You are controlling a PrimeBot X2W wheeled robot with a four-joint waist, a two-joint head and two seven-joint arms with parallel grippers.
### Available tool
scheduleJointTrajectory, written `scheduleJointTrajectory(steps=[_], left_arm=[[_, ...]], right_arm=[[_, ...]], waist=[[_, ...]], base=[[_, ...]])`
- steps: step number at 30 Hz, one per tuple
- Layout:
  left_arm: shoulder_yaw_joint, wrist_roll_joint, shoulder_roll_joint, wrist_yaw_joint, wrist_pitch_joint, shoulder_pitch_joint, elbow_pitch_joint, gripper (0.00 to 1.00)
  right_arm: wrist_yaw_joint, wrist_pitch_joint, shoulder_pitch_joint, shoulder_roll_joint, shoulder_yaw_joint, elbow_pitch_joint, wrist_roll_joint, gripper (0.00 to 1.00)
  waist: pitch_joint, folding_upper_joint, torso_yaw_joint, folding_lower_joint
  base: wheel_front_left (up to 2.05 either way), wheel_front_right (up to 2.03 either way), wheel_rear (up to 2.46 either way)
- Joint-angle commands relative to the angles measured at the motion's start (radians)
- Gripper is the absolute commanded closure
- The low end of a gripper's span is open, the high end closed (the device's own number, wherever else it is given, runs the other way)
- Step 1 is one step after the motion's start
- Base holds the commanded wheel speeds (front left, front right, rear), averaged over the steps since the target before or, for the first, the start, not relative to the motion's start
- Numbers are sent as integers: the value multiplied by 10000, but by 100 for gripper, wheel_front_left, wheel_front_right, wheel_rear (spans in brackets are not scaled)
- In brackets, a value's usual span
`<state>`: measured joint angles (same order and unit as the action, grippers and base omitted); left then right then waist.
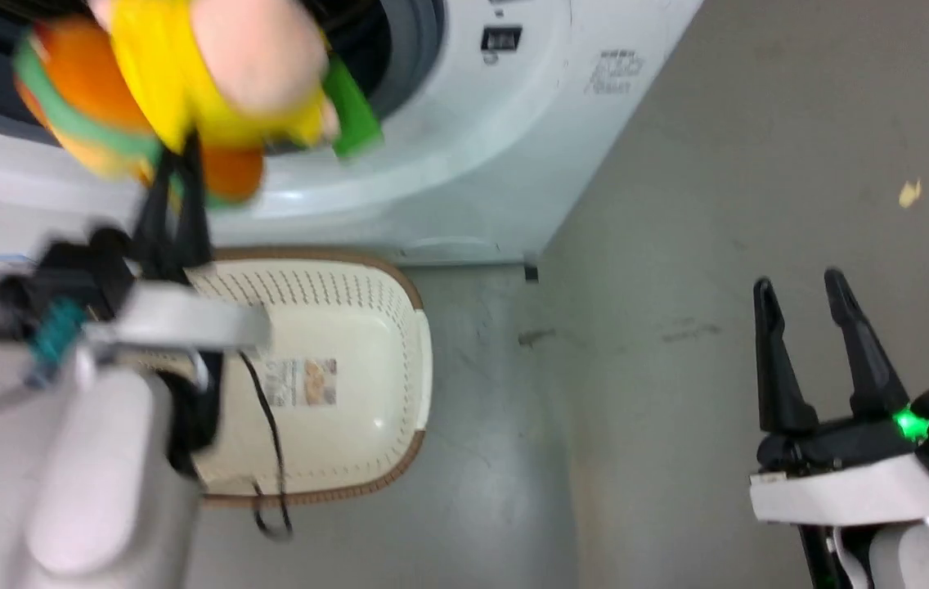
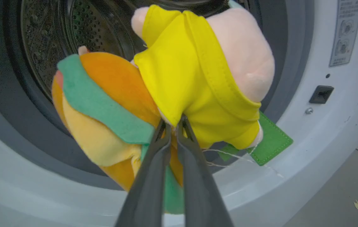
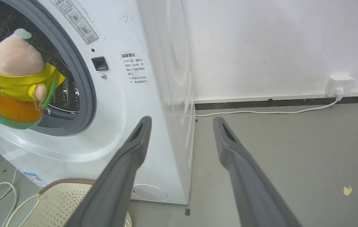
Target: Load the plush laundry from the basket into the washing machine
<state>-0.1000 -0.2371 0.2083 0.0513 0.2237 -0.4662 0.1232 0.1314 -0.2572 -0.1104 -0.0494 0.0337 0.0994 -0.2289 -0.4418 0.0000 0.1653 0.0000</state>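
My left fingers (image 2: 149, 176) are clamped on the plush laundry (image 2: 179, 72) at its yellow shirt hem, the toy hanging past their tips before the washing machine (image 2: 324, 135) port. My right fingers (image 3: 125, 164) stand wide, holding nothing. The basket (image 1: 374, 311) sits behind my left fingers.

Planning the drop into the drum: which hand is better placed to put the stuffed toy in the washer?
Left. The left hand is shut on the peach, yellow and orange plush toy at the port of the white front-loading washer. The right hand hangs open over the grey floor.
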Motion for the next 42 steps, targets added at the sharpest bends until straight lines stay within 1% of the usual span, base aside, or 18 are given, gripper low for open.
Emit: scheduleJointTrajectory(steps=[1,4,8,13,16,19,22,25,28,31,34,35,36,37,38,42], left_arm=[[88,119,214,41,-181,-547,-167,100],[244,235,701,14,-855,-1667,-254,100],[347,461,1412,-93,-1940,-3297,49,100],[305,757,2380,-491,-3276,-5542,1084,100],[256,948,2855,-682,-3801,-6846,1805,100],[62,1144,3070,-803,-4343,-7819,2581,100],[-336,1509,3342,-1026,-4902,-8535,3389,100],[-651,1820,3564,-1129,-5459,-8961,4192,100],[-799,1906,3674,-1197,-5916,-9215,4832,100],[-911,1928,3648,-1214,-5983,-9361,5199,100],[-1006,1850,3523,-1255,-5701,-9289,5493,100],[-1041,1824,3480,-1268,-5587,-9220,5585,76],[-1063,1776,3418,-1278,-5451,-9123,5676,56],[-1090,1735,3356,-1285,-5282,-9001,5756,5],[-1125,1698,3297,-1297,-5097,-8856,5830,0],[-1197,1454,2994,-1329,-4223,-8063,6051,0]], right_arm=[[-7,-45,-240,-8,41,58,-104,0],[-7,-45,-548,-8,86,79,-324,0],[-7,-45,-927,-8,120,31,-663,0],[-7,-46,-1263,-8,204,-76,-1087,0],[-7,-46,-1450,-8,332,-128,-1294,0],[-7,-46,-1575,-8,409,-164,-1476,0],[-7,-46,-1684,-8,460,-177,-1600,0],[-7,-46,-1770,-8,499,-207,-1667,0],[-7,-46,-1836,-8,520,-237,-1694,0],[-7,-46,-1861,-8,482,-261,-1672,0],[-7,-46,-1870,-8,442,-299,-1567,0],[-7,-46,-1861,-8,431,-297,-1516,0],[-7,-46,-1846,-8,405,-293,-1461,0],[-7,-46,-1830,-8,376,-294,-1392,0],[-7,-46,-1808,-8,346,-296,-1315,0],[-7,-46,-1637,-8,153,-289,-921,0]], waist=[[-765,0,401,0],[-1502,0,742,0],[-2361,0,1173,0],[-3100,0,1603,0],[-3416,0,1840,0],[-3621,0,2001,0],[-3798,0,2095,0],[-3885,0,2146,0],[-3919,0,2157,0],[-3865,0,2101,0],[-3673,0,1976,0],[-3579,0,1929,0],[-3453,0,1868,0],[-3304,0,1806,0],[-3137,0,1741,0],[-2289,0,1433,0]], base=[[0,0,0],[0,0,0],[0,0,0],[0,0,0],[0,0,0],[0,0,0],[0,0,0],[0,0,0],[0,0,0],[0,0,0],[0,0,0],[0,0,0],[0,0,0],[0,0,0],[0,0,0],[0,0,0]])
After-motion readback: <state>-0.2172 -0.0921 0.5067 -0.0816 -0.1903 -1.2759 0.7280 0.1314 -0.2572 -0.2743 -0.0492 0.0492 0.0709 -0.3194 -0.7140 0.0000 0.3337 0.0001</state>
